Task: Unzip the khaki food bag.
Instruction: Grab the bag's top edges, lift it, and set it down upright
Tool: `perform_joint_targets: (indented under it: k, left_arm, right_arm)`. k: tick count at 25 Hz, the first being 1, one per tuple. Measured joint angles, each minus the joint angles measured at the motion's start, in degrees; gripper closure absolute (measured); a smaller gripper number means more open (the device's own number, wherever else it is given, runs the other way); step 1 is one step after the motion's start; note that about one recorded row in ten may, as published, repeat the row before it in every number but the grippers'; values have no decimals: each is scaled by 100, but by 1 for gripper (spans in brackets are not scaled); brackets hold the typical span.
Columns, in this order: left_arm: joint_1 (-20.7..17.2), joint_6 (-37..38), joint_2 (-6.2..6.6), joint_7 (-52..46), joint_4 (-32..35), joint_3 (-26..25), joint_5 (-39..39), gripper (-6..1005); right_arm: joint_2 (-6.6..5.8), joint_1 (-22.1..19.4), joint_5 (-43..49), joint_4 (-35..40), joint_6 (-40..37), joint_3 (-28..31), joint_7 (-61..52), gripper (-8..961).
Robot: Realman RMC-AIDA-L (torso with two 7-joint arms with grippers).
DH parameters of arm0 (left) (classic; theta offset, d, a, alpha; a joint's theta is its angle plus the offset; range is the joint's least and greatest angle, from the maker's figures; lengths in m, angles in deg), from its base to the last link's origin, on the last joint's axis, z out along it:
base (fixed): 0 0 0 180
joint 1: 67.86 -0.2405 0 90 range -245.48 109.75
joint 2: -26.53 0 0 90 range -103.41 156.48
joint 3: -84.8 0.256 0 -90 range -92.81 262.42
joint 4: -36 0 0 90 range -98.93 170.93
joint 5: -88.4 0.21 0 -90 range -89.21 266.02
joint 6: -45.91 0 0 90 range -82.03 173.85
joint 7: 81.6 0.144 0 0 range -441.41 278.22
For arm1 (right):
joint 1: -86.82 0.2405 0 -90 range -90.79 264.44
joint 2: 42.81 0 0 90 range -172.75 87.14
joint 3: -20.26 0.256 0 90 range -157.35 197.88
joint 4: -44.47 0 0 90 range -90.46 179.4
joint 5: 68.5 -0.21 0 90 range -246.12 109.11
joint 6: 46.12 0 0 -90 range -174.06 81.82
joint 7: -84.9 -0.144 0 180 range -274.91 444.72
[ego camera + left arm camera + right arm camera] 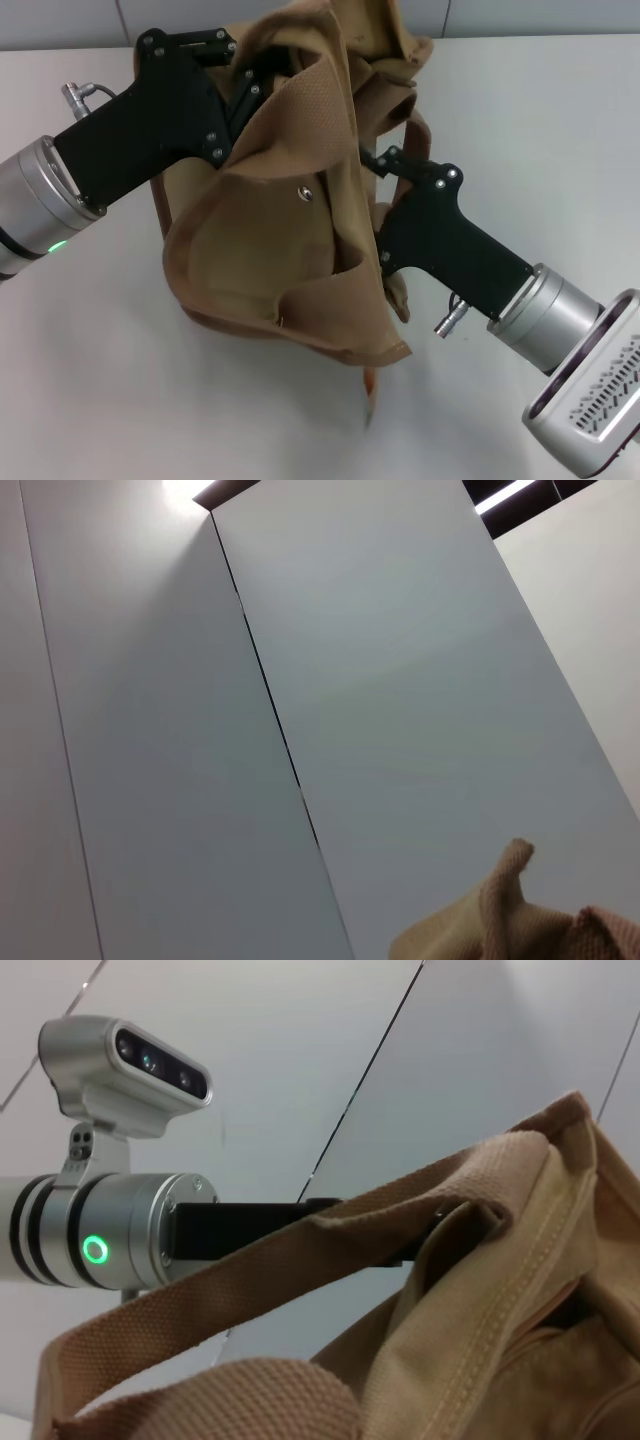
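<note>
The khaki food bag point(290, 230) sits crumpled and tipped on the white table, its front pocket with the metal snap point(306, 194) facing me. My left gripper point(250, 75) is at the bag's upper left edge, shut on a fold of canvas and holding it up. My right gripper point(372, 158) reaches into the folds on the bag's right side, its tip hidden by cloth. The zipper is hidden. The right wrist view shows the bag point(500, 1290), a webbing handle point(200, 1310) and the left arm point(110, 1245). A corner of the bag point(520, 920) shows in the left wrist view.
The white table point(540, 120) runs all around the bag. A pale panelled wall point(380, 680) stands behind it. Nothing else lies on the table in view.
</note>
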Motion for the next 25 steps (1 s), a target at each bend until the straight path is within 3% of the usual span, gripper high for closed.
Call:
perform_joint_targets:
  k: [5, 6, 13, 19, 25]
  left_arm:
    - [0, 9, -1, 6, -41, 1, 5, 954]
    - [0, 9, -1, 10, -44, 1, 5, 954]
    - [0, 9, -1, 15, -52, 0, 6, 954]
    - [5, 4, -1, 19, -53, 0, -3, 954]
    - [39, -31, 0, 14, -51, -11, -15, 954]
  right_arm:
    - [2, -10, -3, -137, 41, 8, 435, 425]
    - [4, -25, -19, -188, 88, 57, 524, 673]
    - [7, -78, 5, -215, 107, 167, 692, 897]
    - [-5, -245, 42, -257, 28, 91, 769, 950]
    - [-21, -816, 331, -165, -360, 86, 772, 947]
